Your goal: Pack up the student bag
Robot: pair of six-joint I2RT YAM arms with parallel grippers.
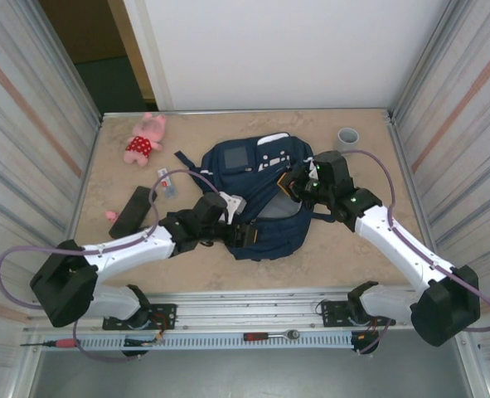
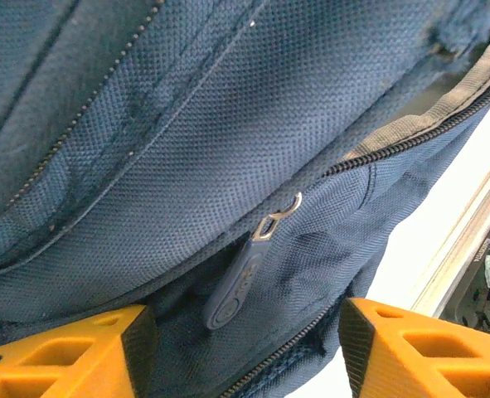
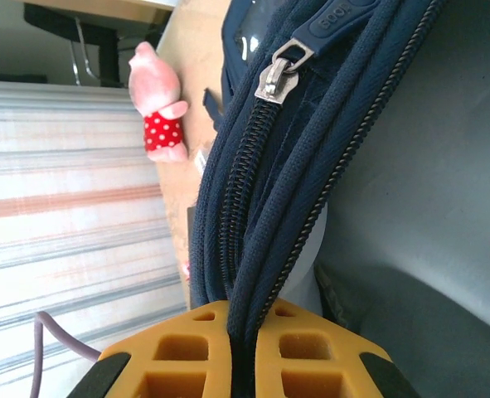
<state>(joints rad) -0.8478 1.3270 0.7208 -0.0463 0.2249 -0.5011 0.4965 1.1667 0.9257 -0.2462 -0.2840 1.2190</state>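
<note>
The student bag (image 1: 257,186) lies about mid-table (image 1: 332,257), its grey panel and white-striped top towards the far wall and its lower end towards the arm bases. The two arms reach in from either side. The left gripper (image 1: 243,235) sits at the bag's near-left edge, low against the fabric. In the left wrist view its two orange fingers (image 2: 62,356) stand wide apart at the bottom corners of the frame. The navy weave of the bag fills the space between and beyond them. A blue zipper pull (image 2: 238,280) on a metal slider hangs just ahead of the gap, with the zip track running up to the right. Neither finger presses on the pull or the cloth, so this gripper is open and holds nothing. The right gripper (image 1: 290,184) is at the bag's right side, up near the top end. In the right wrist view its orange fingers (image 3: 178,352) are drawn together on a fold of the bag's zippered rim, with the dark edge pinched in the narrow slit between them (image 3: 243,332). From the grip, the zipper teeth run up to a metal slider (image 3: 282,70). A pink plush toy (image 1: 147,138) in red spotted shorts lies near the far-left corner, well apart from the bag, and a grey cup (image 1: 347,135) stands towards the far-right corner.
</note>
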